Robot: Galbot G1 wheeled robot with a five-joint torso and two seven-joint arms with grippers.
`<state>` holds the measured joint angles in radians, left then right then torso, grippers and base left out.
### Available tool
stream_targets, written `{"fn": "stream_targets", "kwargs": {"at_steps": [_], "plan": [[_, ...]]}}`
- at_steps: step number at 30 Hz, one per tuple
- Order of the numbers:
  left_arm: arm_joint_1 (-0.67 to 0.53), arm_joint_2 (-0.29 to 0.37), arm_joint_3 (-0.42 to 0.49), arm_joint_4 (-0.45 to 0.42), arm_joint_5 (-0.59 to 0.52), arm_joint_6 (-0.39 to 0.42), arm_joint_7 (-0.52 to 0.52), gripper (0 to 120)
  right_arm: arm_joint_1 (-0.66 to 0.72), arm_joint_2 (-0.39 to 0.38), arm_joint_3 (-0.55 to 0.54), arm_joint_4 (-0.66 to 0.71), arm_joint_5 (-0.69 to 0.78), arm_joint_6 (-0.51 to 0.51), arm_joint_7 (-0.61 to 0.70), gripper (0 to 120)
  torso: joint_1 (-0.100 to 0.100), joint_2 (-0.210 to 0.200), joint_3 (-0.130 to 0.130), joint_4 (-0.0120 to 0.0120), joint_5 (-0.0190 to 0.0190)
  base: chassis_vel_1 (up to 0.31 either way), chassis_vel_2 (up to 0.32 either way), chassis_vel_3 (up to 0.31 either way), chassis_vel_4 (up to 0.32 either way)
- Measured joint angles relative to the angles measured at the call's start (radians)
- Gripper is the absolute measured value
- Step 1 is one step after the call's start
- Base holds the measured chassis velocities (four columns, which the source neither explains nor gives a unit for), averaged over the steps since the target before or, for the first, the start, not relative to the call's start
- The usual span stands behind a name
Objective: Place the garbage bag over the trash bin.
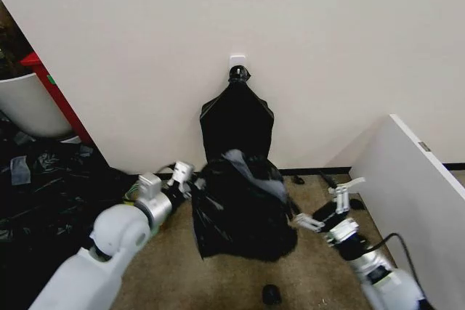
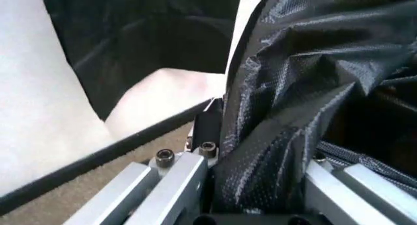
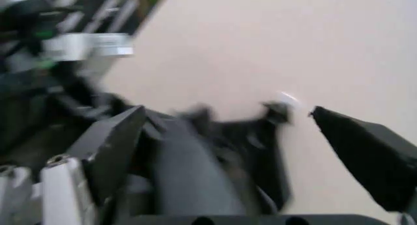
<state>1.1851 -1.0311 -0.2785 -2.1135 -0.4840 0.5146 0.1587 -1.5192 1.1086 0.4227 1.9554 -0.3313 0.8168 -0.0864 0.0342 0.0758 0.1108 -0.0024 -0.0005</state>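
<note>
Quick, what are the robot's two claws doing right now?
Left claw: closed on the garbage bag, plastic pinched between its fingers.
Right claw: open, holding nothing, beside the bag.

Glossy black garbage bag (image 1: 240, 208), seemingly finely dotted; beige carpet (image 1: 174, 274); cream wall (image 1: 218, 19).

You are viewing the garbage bag (image 1: 241, 208): thin black plastic film, glossy, wrinkled, catching pale highlights. In the left wrist view its surface (image 2: 286, 103) is showing a fine embossed grain. The left gripper (image 2: 257, 186) is showing brushed metal bars with dark screw heads. The floor (image 1: 240, 281) is presenting matt, short-pile carpet; the wall (image 1: 290, 27) is reading smooth and matt.
</note>
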Motion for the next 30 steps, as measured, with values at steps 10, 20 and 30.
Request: {"fn": "stream_targets", "kwargs": {"at_steps": [10, 20, 30], "plan": [[-0.004, -0.002, 0.005, 0.002, 0.016, 0.001, -0.003, 1, 0.031, -0.018, 0.045, 0.000, -0.192, -0.077, -0.090, 58, 0.000, 0.000, 0.000, -0.0001, -0.0001, 0.000, 0.000, 0.000, 0.000], [-0.012, 0.006, -0.002, 0.014, 0.000, 0.012, 0.001, 1, 0.030, -0.020, 0.050, 0.019, -0.255, -0.166, -0.041, 24, 0.000, 0.000, 0.000, -0.0002, -0.0001, 0.000, 0.000, 0.000, 0.000], [-0.004, 0.011, -0.002, 0.018, 0.032, 0.005, 0.007, 1, 0.018, -0.041, -0.046, 0.050, 0.055, -0.176, -0.090, 0, 0.000, 0.000, 0.000, -0.0002, -0.0001, 0.000, 0.000, 0.000, 0.000]]}}
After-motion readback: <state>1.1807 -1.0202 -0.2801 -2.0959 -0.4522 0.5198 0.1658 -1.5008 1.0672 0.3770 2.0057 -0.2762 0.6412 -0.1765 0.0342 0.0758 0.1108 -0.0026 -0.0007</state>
